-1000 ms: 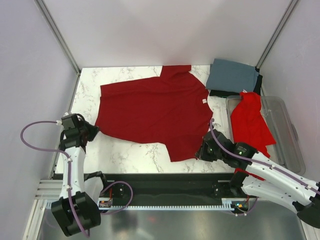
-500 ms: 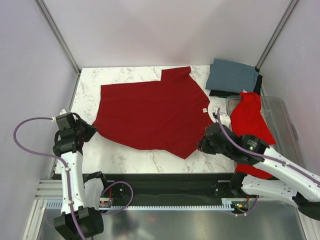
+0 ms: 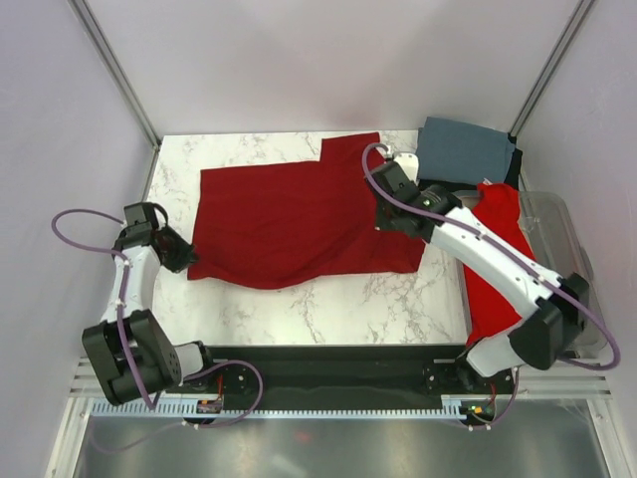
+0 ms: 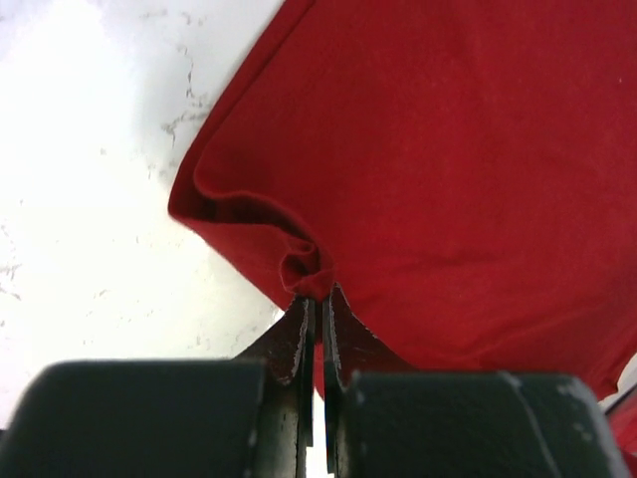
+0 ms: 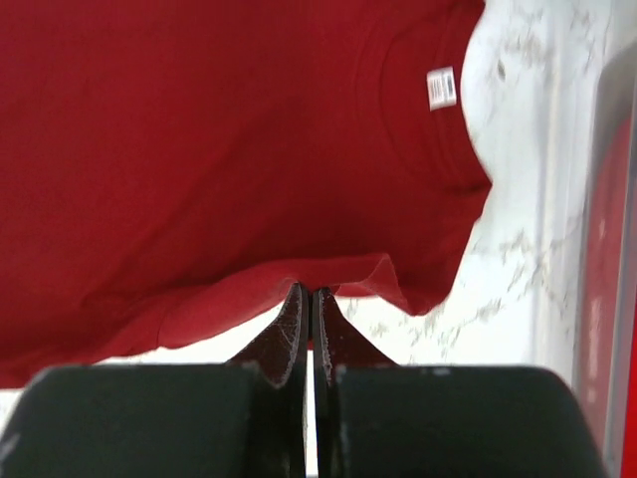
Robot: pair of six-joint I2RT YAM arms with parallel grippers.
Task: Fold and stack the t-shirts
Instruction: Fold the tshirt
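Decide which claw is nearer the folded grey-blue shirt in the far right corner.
Right. The right claw pinches the crimson shirt at its edge, close beside the grey-blue shirt. The left claw grips the crimson shirt's opposite corner, across the table.

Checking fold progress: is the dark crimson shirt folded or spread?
Partly folded: the right gripper holds an edge of the dark crimson shirt doubled over itself.

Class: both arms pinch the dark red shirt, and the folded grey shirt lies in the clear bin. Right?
No. The grey shirt lies on a black shirt beyond the clear bin, not in it, as the top view shows. The rest holds.
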